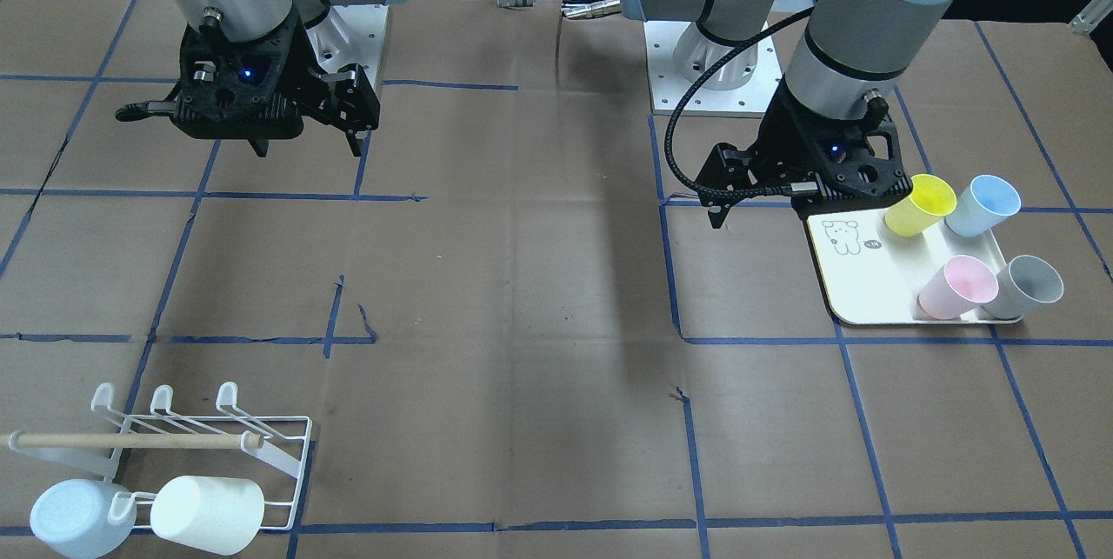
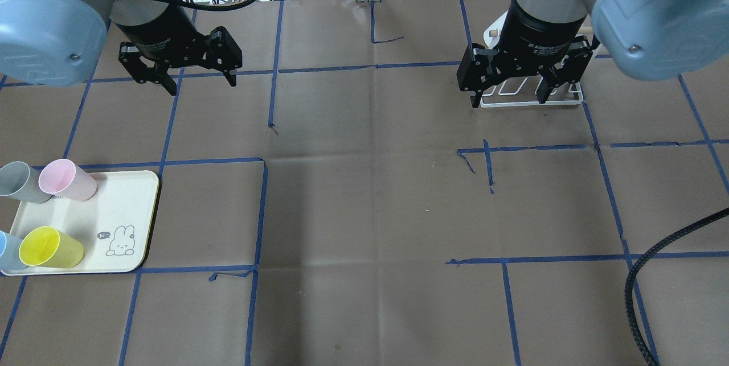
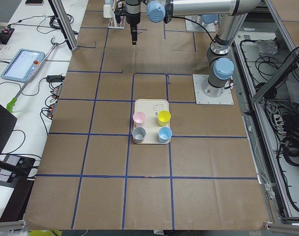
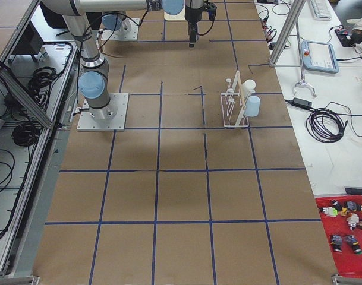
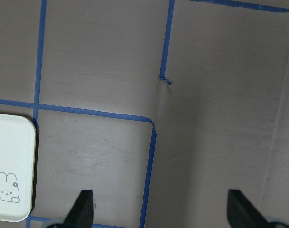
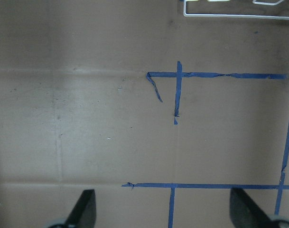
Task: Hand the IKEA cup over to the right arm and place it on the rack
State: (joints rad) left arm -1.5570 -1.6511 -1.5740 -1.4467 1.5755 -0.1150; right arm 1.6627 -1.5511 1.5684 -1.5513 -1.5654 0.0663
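Note:
Four cups stand mouth-up on a cream tray (image 1: 861, 281): yellow (image 1: 922, 204), blue (image 1: 983, 204), pink (image 1: 956, 285) and grey (image 1: 1026, 285). My left gripper (image 2: 201, 86) hangs open and empty above the table, beside the tray's inner far corner; its fingertips (image 5: 85, 206) show bare cardboard between them. My right gripper (image 2: 508, 98) is open and empty, high above the table behind the white wire rack (image 1: 174, 446). The rack holds a light-blue cup (image 1: 74, 515) and a white cup (image 1: 209, 514) on its prongs.
The table is brown cardboard with a blue tape grid. The rack's near edge shows at the top of the right wrist view (image 6: 239, 14). A black cable (image 2: 655, 275) loops in at the overhead view's right edge. The arm bases (image 1: 709, 63) stand at the table's back.

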